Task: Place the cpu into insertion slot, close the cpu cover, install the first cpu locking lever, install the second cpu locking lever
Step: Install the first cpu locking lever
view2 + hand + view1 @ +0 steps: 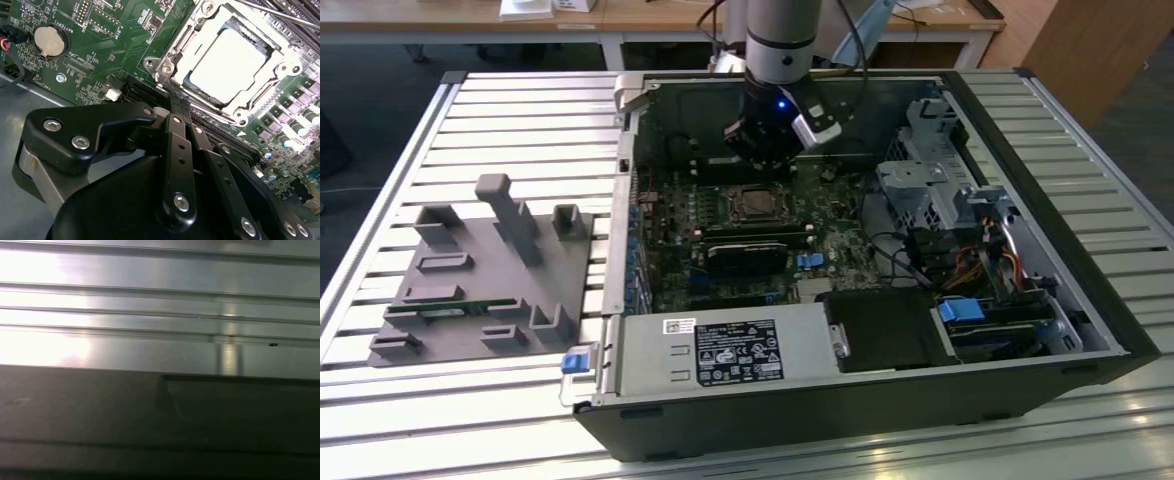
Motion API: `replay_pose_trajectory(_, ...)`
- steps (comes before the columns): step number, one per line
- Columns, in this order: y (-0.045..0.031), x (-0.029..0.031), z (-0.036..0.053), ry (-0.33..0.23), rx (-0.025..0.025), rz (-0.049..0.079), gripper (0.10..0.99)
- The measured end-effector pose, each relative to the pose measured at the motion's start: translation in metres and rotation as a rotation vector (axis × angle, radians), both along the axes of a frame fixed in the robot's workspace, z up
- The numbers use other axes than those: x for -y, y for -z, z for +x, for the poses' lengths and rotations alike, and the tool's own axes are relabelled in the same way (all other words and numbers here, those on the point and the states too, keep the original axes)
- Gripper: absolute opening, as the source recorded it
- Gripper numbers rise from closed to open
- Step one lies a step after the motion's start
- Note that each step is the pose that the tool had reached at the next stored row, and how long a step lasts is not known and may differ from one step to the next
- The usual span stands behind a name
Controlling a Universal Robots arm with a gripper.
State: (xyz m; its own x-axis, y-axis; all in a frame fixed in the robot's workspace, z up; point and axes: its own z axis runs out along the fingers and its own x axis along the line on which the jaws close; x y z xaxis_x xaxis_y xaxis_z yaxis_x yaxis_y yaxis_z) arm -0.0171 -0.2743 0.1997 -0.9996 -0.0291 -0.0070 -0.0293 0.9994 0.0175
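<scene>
One open computer case (1067, 330) lying on a slatted metal table (400, 420); one grey fixture block (487, 285) well apart on the exterior view's left. One arm reaching down into the case, gripper (765, 160) poised just above the motherboard (720, 240), near the socket.

In the second wrist view: gripper (176, 100) with fingers (180, 145) drawn together into one narrow tip, nothing between them, tip close to a corner of the socket frame. One cpu (227, 65) seated in the insertion slot (187, 82), silvery top showing through the window of the one cpu cover (280, 67), which lies flat over it. One thin lever rod (280, 11) across the far side; latched or loose, hard to say. One coin cell (49, 40) on the board.

First wrist view: table slats (150, 315) and a dark case edge (150, 415).
</scene>
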Motion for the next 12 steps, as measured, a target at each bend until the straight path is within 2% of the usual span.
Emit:
replay_pose_trajectory(3,0.0017,0.0001,-0.0001,0.000,-0.0003,-0.004,0.118)
replay_pose_trajectory(4,0.0024,-0.0002,0.0001,0.000,0.0012,-0.003,0.118)
replay_pose_trajectory(12,-0.0007,-0.0001,0.0000,0.000,0.0003,-0.004,0.118)
